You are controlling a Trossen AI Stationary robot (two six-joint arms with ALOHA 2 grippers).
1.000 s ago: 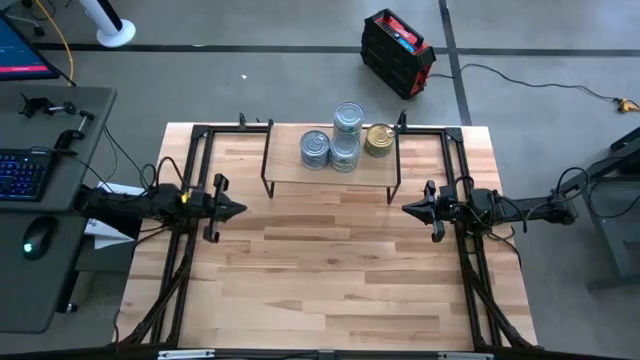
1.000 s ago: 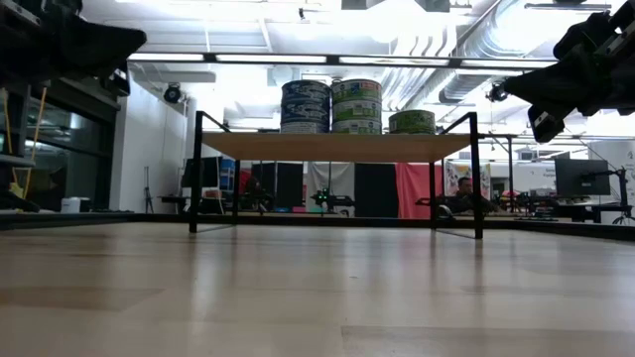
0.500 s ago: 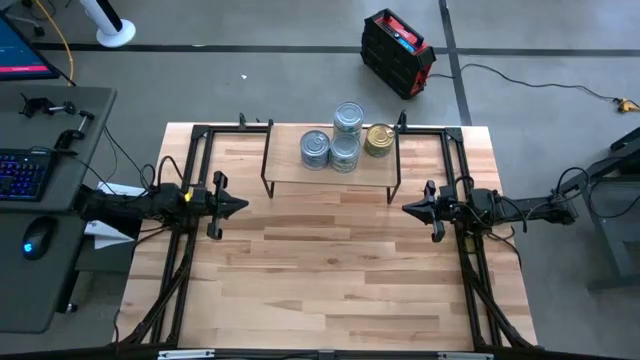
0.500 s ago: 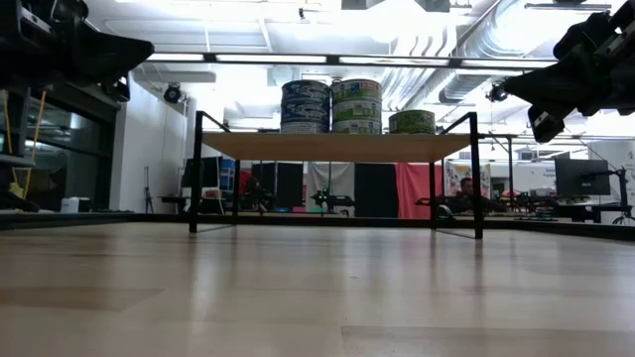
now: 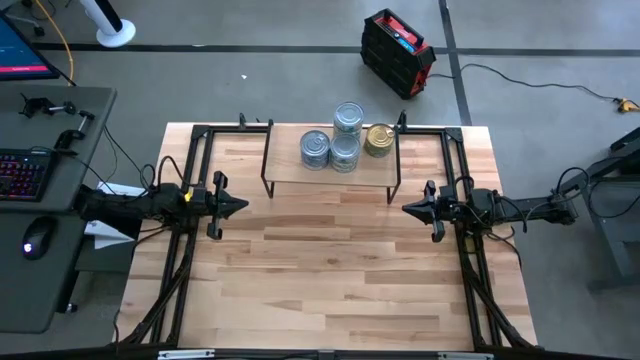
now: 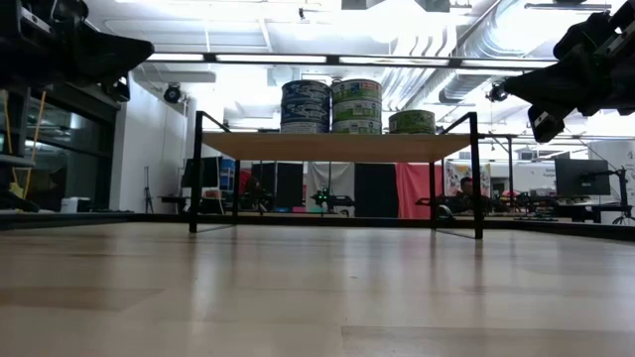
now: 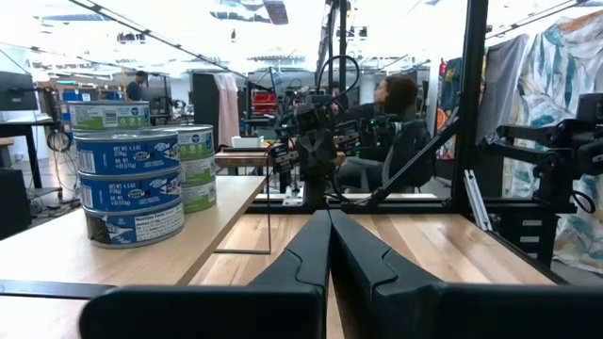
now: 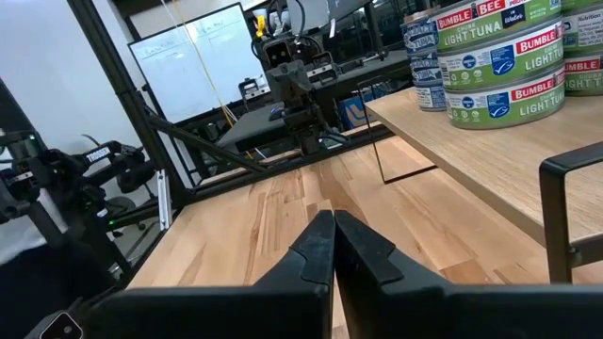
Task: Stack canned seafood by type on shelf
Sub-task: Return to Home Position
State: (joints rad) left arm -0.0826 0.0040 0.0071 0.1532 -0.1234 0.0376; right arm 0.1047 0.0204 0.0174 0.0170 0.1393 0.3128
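Left gripper (image 5: 238, 208) and right gripper (image 5: 407, 209), both closed tight and empty, hover at the counter (image 5: 330, 270) sides; tins (image 5: 315, 150) stand stacked on the shelf (image 5: 285, 167).

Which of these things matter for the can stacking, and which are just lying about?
Job:
shelf
blue tuna stack
green tuna stack
gold tin
left gripper and right gripper, both shut, clear of the shelf

Lying about:
red-black case
keyboard
mouse
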